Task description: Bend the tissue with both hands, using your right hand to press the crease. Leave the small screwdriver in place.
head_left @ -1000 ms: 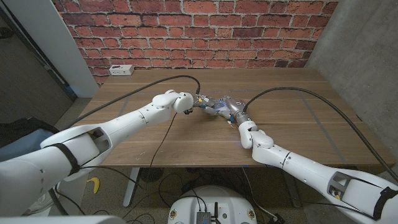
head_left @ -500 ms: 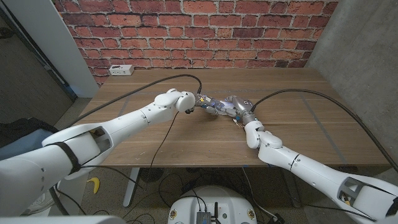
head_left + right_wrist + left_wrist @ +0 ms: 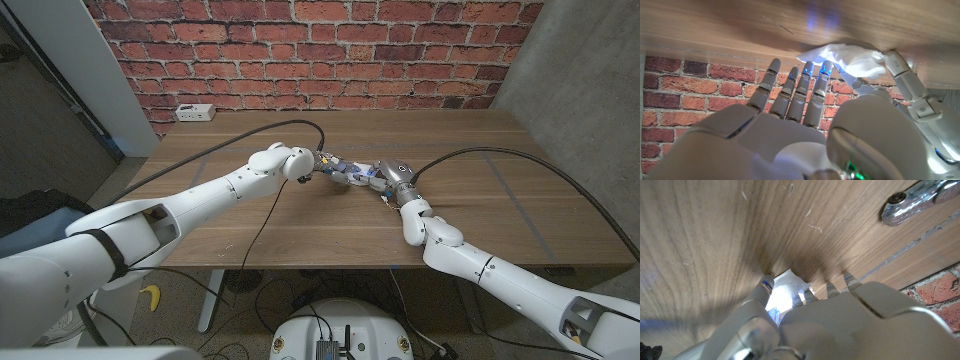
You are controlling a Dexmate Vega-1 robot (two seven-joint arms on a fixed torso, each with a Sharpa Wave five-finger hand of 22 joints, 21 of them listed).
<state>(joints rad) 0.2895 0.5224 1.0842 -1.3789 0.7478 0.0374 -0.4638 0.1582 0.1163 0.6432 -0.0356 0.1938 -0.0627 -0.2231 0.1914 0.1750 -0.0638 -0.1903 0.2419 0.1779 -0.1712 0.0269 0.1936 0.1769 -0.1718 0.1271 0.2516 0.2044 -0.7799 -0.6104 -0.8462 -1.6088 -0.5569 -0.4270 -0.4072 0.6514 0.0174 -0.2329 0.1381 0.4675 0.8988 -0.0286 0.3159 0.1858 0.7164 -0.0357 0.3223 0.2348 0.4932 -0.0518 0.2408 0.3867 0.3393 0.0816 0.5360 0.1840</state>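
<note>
- While the left hand (image 3: 318, 164) stays planted near the middle of the wooden worktop (image 3: 480, 170), the right hand (image 3: 392, 176) has drawn back toward 3 o'clock since a second ago, its forearm now swung further out to that side.
- The white tissue (image 3: 345, 172) lies crumpled between the two hands; in the left wrist view the left fingers (image 3: 768, 281) press their tips down around the tissue (image 3: 786, 289).
- In the right wrist view the right fingers (image 3: 807, 85) are stretched out straight and close together, their tips just at the tissue (image 3: 850, 57); whether they grip it I cannot tell.
- The worktop is brown wood grain; a red brick wall (image 3: 330, 50) runs behind it at 12 o'clock, and a white power strip (image 3: 194, 112) sits at the worktop's 10 o'clock corner.
</note>
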